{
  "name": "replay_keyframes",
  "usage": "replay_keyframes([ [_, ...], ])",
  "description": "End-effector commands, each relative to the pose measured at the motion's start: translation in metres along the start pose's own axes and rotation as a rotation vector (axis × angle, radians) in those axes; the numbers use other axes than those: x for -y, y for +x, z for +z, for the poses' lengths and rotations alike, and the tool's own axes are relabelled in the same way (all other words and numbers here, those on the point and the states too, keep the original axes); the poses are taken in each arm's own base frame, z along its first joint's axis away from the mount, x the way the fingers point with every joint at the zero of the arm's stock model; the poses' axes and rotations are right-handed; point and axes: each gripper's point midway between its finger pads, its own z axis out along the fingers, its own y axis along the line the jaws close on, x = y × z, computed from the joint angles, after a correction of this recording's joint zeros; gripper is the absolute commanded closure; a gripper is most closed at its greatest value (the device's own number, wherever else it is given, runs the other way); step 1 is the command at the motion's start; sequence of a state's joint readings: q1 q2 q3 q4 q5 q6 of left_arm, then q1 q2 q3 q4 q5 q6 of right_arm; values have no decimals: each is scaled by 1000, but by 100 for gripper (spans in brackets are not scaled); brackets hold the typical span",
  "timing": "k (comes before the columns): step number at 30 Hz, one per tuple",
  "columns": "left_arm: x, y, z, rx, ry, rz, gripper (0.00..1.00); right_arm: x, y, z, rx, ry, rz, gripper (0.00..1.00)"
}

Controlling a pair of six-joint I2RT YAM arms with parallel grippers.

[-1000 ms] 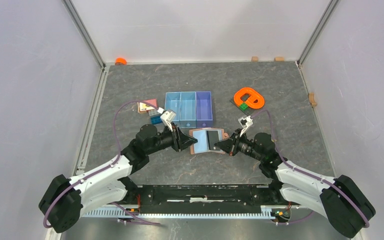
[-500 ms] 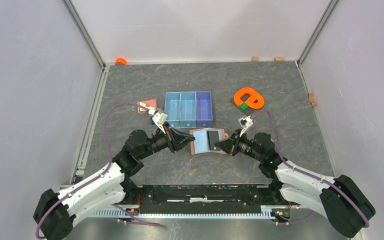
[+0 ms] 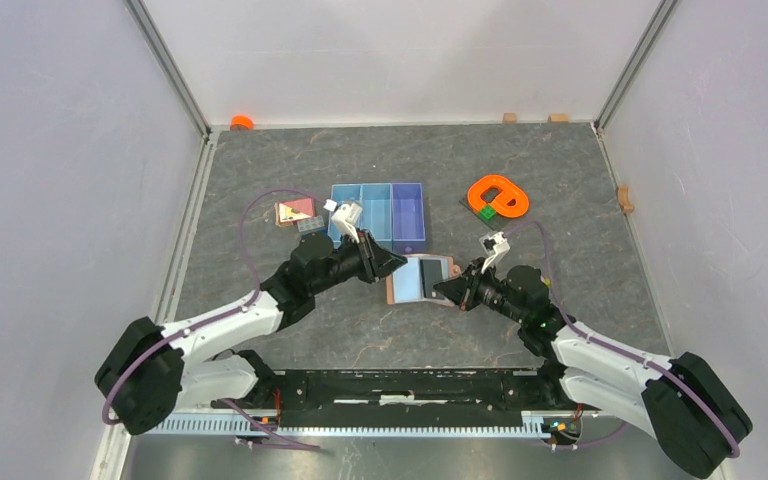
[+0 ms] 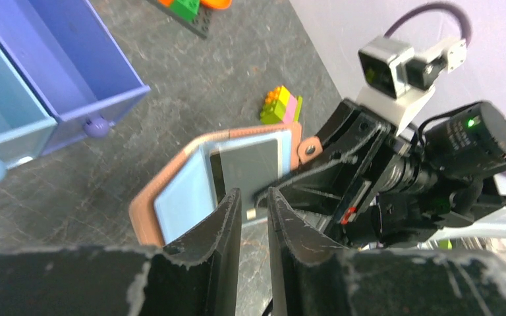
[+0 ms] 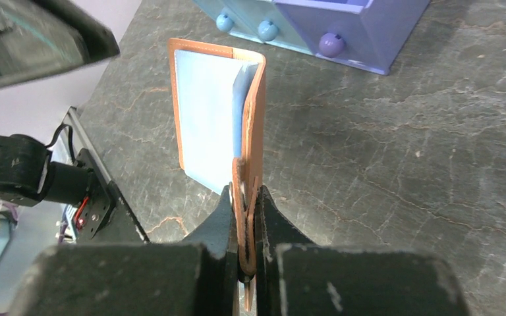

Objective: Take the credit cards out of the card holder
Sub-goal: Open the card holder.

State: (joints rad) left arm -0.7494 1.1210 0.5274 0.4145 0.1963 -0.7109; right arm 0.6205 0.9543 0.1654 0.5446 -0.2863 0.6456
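Top external view: the card holder (image 3: 410,285) is held open in the air above the middle of the table (image 3: 580,260), with the blue tray (image 3: 392,212) close at its 11 o'clock; the grey-blue lining faces up, and one dark credit card (image 3: 430,284) shows in the pocket on the 3 o'clock half; a second card cannot be made out. Right gripper (image 3: 450,291) is clamped on the holder's 3 o'clock edge at the closure tab; the right wrist view confirms both fingers pressed flat on the leather rim; the holder is lifted clear of the table. Left gripper (image 3: 398,263) stands at the holder's 10 o'clock corner, jaws a narrow slit apart, nothing seen between them; whether a fingertip touches the lining cannot be told.

Handling, as judged: the card is light, thin, stiff and smooth; it will not yield to the fingers and offers little to pinch while seated in its pocket; the best hold is its exposed edge, a finger on each face, drawn straight out through the pocket opening; which way that opening faces is not clear. The holder is soft and likely to flex or swing about its single clamped edge; pocket friction may drag it along with the card; a firm counter-hold at the tab side is advised.
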Motion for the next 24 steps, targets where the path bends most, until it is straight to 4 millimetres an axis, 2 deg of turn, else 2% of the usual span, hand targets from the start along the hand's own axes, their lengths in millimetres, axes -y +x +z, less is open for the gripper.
replay_keyframes([
  [1,18,3,4,-8,108,40,72,4,-26,3,91,51,-30,100],
  [5,6,2,1,25,54,52,72,16,-27,12,43,144,32,100],
  [7,-3,1,-4,52,16,52,67,16,-24,19,-2,153,52,100],
  [9,-4,-1,-8,73,14,60,67,14,-18,22,-34,137,58,100],
  [12,-2,-2,-11,89,34,70,64,20,-11,19,-35,149,50,100],
  [14,-2,-1,-11,97,42,59,57,23,-7,15,-25,149,47,100],
  [18,-14,-8,-13,126,16,-5,56,30,-4,12,-30,181,29,100],
  [19,-16,-10,-15,137,10,-14,49,29,-3,12,-36,176,22,100],
  [20,-19,-11,-16,148,3,-25,36,26,-3,12,-41,155,14,100],
  [21,-21,-11,-17,159,-1,-31,11,23,-2,11,-46,136,-2,100],
  [22,-26,-11,-18,167,-23,-46,0,22,-3,10,-39,131,-10,100],
  [24,-38,-11,-19,162,-95,-74,0,18,-7,6,-4,108,-24,100],
])
